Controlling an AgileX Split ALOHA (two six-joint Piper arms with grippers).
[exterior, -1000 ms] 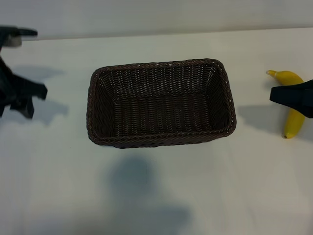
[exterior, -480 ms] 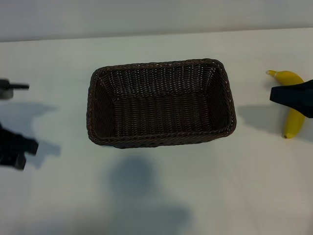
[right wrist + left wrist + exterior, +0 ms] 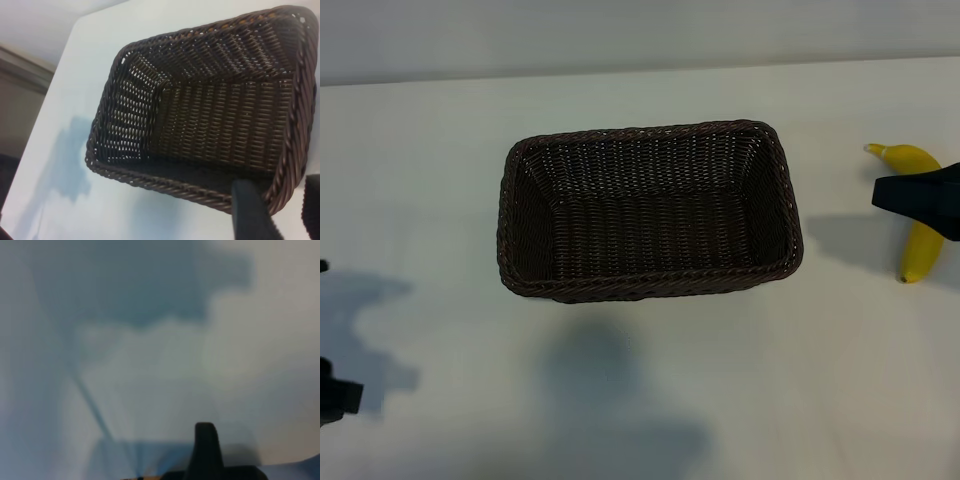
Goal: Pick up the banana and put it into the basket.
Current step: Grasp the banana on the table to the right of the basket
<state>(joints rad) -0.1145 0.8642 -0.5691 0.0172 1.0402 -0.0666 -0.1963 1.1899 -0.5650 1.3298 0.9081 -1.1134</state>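
Left hand [image 3: 335, 395] has slid down the worktop's left side since the earlier frames, now only a dark bit at the lower left edge, fingers wide, nothing in them. Banana [image 3: 918, 215] lies on the worktop [image 3: 640, 400] right of the basket [image 3: 650, 285], well apart from it. Right hand [image 3: 920, 200] hangs over the banana's middle, partly open; it grips nothing. Basket holds nothing.

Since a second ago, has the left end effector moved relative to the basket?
Yes. The left end effector has slid down the exterior view's left edge, from level with the basket to below its near rim.
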